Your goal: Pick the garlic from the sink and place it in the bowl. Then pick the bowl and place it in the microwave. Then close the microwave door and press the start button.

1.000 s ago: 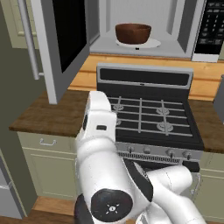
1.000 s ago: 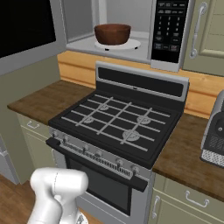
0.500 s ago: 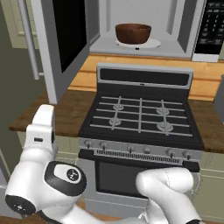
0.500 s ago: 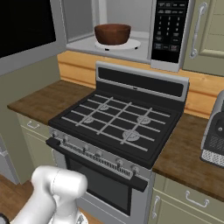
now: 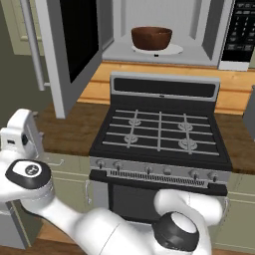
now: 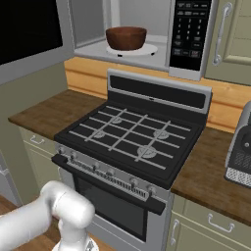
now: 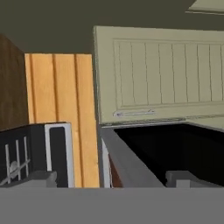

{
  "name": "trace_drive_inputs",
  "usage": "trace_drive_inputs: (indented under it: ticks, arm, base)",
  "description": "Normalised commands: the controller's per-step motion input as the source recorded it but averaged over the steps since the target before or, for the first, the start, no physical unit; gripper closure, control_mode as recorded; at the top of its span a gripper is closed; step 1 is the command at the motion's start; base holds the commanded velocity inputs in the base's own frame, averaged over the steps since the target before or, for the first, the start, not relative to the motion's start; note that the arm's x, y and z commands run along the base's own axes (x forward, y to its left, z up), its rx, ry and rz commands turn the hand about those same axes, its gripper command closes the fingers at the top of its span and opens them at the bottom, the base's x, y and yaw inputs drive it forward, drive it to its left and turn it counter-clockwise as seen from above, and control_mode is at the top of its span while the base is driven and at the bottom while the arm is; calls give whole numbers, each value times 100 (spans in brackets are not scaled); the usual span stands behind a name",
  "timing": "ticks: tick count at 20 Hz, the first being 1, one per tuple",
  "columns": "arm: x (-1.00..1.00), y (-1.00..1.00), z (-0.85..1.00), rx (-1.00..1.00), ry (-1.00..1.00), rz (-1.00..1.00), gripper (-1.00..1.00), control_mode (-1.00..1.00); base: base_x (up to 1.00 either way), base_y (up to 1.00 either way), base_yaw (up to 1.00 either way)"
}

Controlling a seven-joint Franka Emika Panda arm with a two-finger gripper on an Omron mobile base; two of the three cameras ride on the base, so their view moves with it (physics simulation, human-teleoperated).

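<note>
A home kitchen: gas stove (image 5: 159, 134), built-in microwave (image 6: 142, 29), wood counters (image 6: 54, 110), cream cabinets (image 7: 159, 78).

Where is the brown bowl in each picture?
Left base view: the bowl sits top middle, on the white turntable inside the open microwave.
Right base view: the bowl sits top middle, a bit left, on the same turntable.
Hand view: the bowl is not in it.
Shared landmark: the black stove lies right below the bowl in both base views.
</note>
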Motion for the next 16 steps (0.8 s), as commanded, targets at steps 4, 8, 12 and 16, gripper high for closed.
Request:
trace_drive_inputs:
  ticks: [4,8,12,16]
  arm:
    - [65,15,0,0,-7,-16,-100,-100]
    - [59,-14,0,2,-16,-4,-100,-100]
    - [39,-50,3,9,-23,0,-100,-100]
    - [39,-54,16,12,-22,0,-100,-100]
  base:
    - [0,0,0]
    - [0,0,0]
    - [0,0,0]
    - [0,0,0]
